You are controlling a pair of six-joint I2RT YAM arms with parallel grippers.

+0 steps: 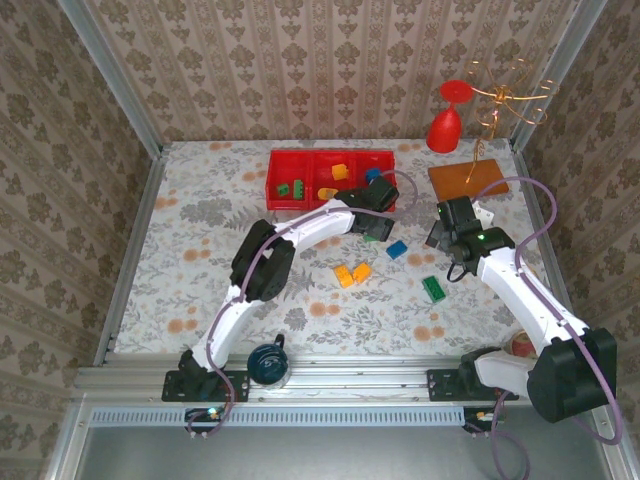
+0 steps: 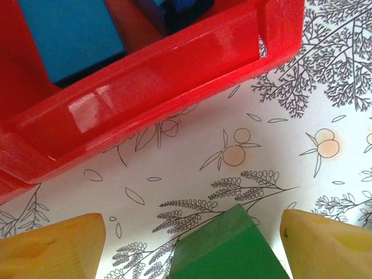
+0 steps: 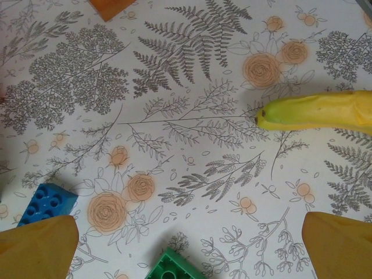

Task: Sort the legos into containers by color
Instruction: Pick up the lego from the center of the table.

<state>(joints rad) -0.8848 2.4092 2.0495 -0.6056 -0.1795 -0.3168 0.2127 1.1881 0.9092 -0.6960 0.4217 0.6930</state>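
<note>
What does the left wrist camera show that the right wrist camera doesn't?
Left wrist: the red tray with a blue brick inside it. Right wrist: a banana, a loose blue brick and a corner of the orange board. Both: the floral tablecloth, an open gripper and a green brick, the left view with the tray-side green brick, the right view with the other green brick.

A green lego (image 2: 232,251) sits between the left gripper's (image 2: 192,235) parted yellow fingers (image 2: 52,249), near the red tray (image 2: 145,87).
</note>
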